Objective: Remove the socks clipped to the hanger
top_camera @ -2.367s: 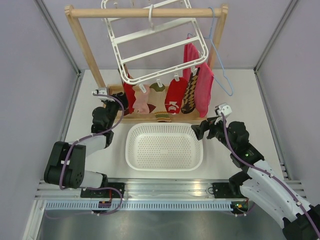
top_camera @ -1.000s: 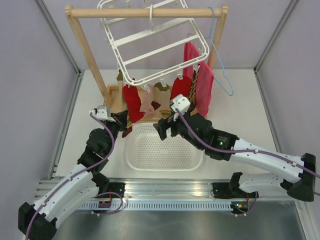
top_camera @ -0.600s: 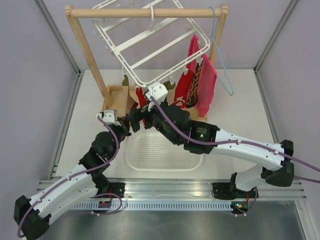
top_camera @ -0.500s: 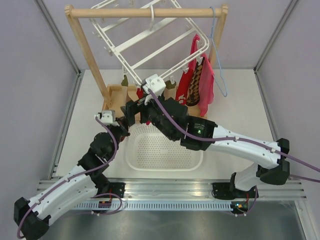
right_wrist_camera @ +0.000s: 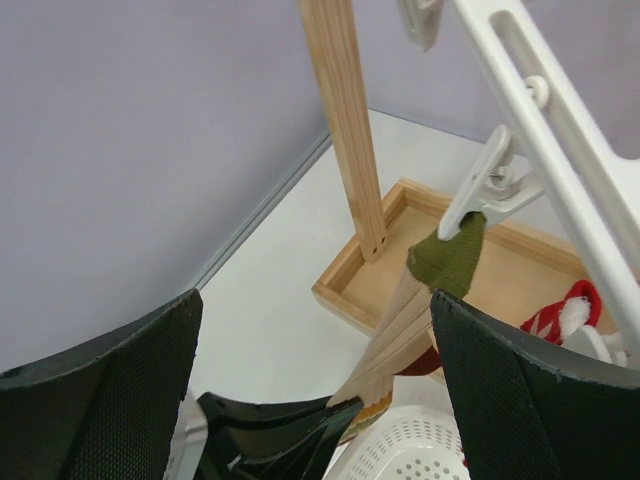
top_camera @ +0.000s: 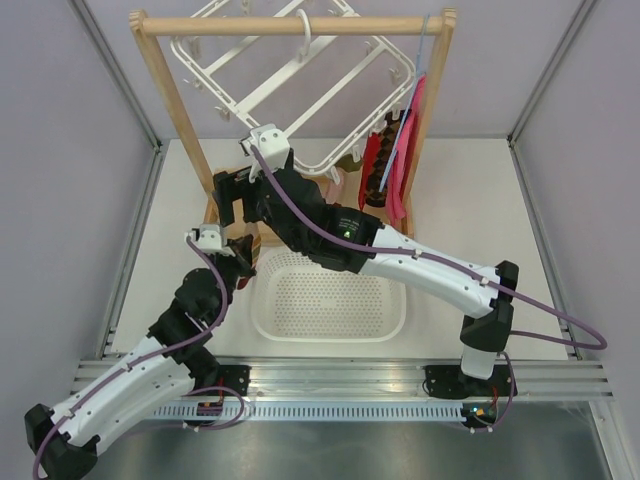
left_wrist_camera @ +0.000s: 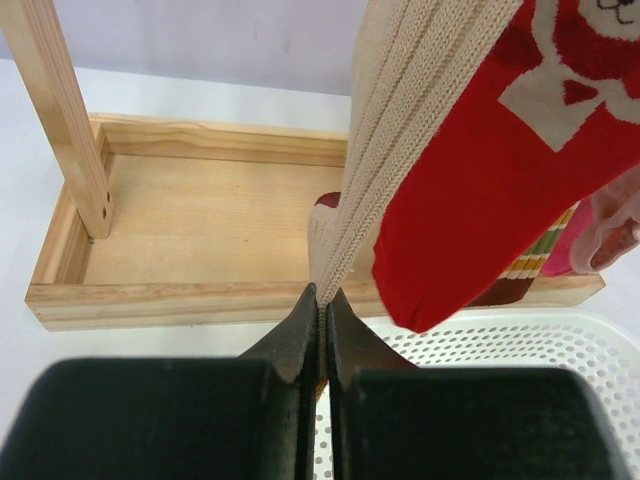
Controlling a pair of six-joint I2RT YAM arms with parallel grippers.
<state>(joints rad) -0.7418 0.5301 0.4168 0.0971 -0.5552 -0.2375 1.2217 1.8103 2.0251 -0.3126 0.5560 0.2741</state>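
Pulling on the olive-toed sock (right_wrist_camera: 447,258): the left gripper (left_wrist_camera: 322,305) is pinched tight on its cream ribbed leg, jaws together with knit between them, just off the 10 o'clock corner of the white perforated basket (top_camera: 330,338). The sock runs taut up to a white clip (right_wrist_camera: 490,185) on the white hanger frame (top_camera: 300,90). The clip bites the olive toe, so it is not released yet. Changed in the last couple of seconds: both arms were low at 9 and 3 o'clock of the basket, and the frame hung near level with socks in a row along its near edge. Now the right arm has swung across to 11 o'clock and the frame is tipped steeply on the wooden rack (top_camera: 160,80). The other socks (top_camera: 385,170) show bunched at 1 o'clock by the right post. Right gripper (right_wrist_camera: 315,300) is spread wide, holding nothing, hovering below the clip at its 7 o'clock; cannot tell if it touches the frame. A red sock with white marks (left_wrist_camera: 500,180) hangs against the cream one. Judgement: first sock under tension, task barely started, no sock seen in the basket. Next move likely needs the right claw to steady the frame or squeeze the clip while the left tugs down. The risk is the frame swinging instead of the clip letting go.
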